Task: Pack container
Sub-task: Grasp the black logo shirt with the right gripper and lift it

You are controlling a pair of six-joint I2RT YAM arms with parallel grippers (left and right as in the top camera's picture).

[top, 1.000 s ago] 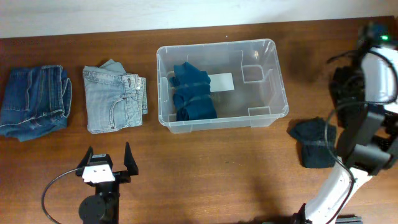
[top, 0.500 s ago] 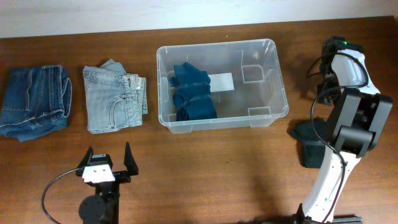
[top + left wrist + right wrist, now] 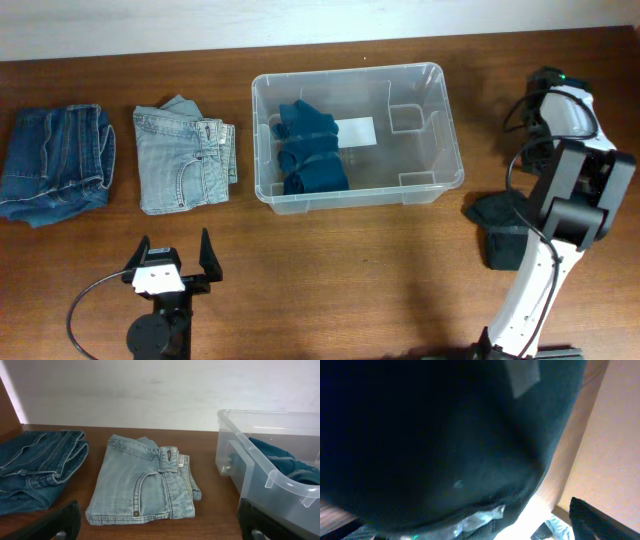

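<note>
The container (image 3: 448,150), a clear plastic tub with a white label (image 3: 356,131), stands at the table's middle back and also shows in the left wrist view (image 3: 280,485). Folded teal garments (image 3: 310,150) lie in its left half. Light blue folded jeans (image 3: 185,158) and dark blue jeans (image 3: 55,160) lie to its left. My left gripper (image 3: 175,250) stands open near the front edge, facing the light jeans (image 3: 145,482), nothing between its fingers. My right arm (image 3: 575,150) reaches out to the back right. Its wrist view is filled by a dark blurred surface, with one finger (image 3: 600,520) at the far right.
A dark folded garment (image 3: 503,230) lies on the table right of the tub, partly under the right arm. A pale wall runs along the table's back edge. Bare wood lies between the left gripper and the jeans.
The right arm has lowered its gripper near the dark garment. The left arm, the clothes and the tub have not moved.
</note>
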